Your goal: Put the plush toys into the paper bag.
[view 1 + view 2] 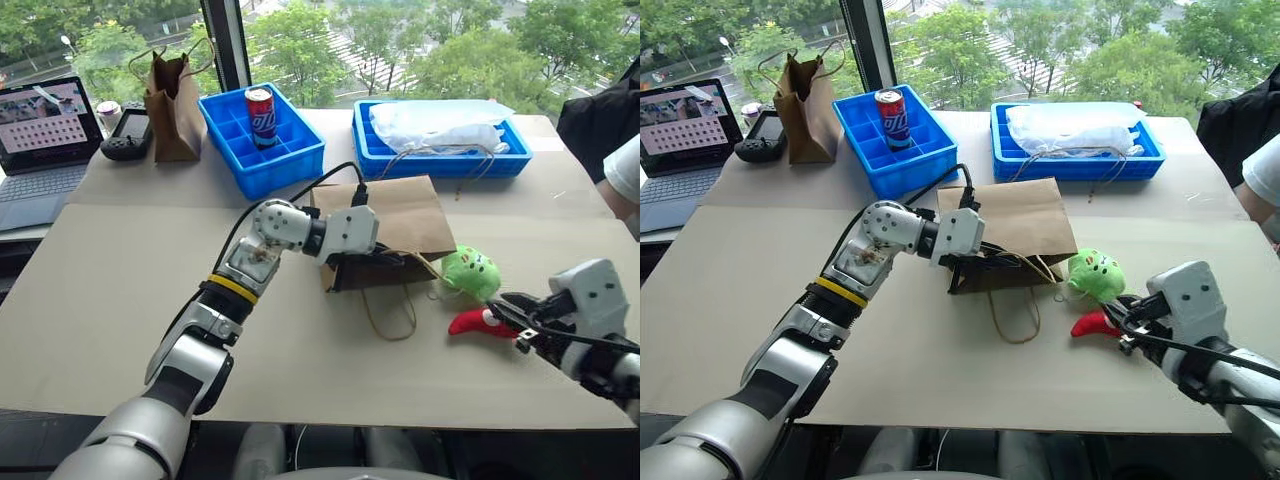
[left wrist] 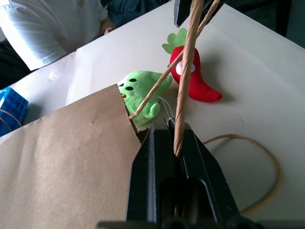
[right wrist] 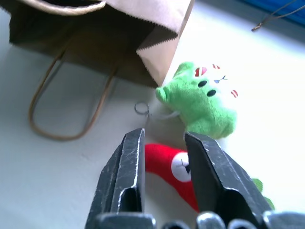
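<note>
L gripper (image 1: pixel 385 262) clamped on paper bag (image 1: pixel 395 215) handle at table ctr. R gripper (image 3: pixel 164 157) fingers apart, over red chili toy (image 1: pixel 1092 323); green toy (image 1: pixel 1096 274) at bag's 4 o'clock, chili just beyond.

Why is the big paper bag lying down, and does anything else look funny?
The paper bag lies flat on the table instead of standing. The left gripper pinches one cord handle to lift its mouth open. The green toy and the red chili toy lie outside, by the bag's mouth. Nothing looks spilled or broken.
</note>
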